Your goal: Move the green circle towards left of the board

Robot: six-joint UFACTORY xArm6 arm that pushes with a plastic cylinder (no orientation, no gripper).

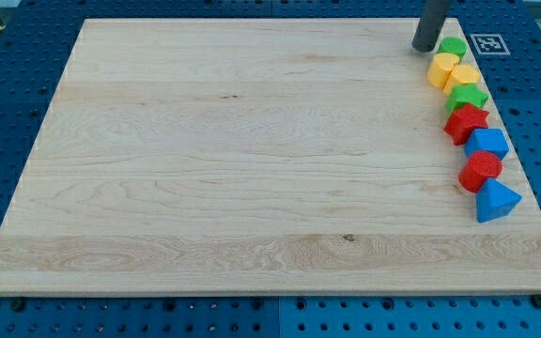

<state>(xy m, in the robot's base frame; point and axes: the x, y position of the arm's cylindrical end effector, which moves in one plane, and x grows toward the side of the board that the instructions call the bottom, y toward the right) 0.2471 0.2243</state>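
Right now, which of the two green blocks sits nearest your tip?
The green circle at the top of the column, just right of my tip; the green star lies lower.

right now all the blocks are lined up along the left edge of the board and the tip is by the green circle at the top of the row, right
Not quite: the camera view shows the blocks lined up along the board's right edge, not the left. The rest holds: my tip is just left of the green circle, which heads the row.
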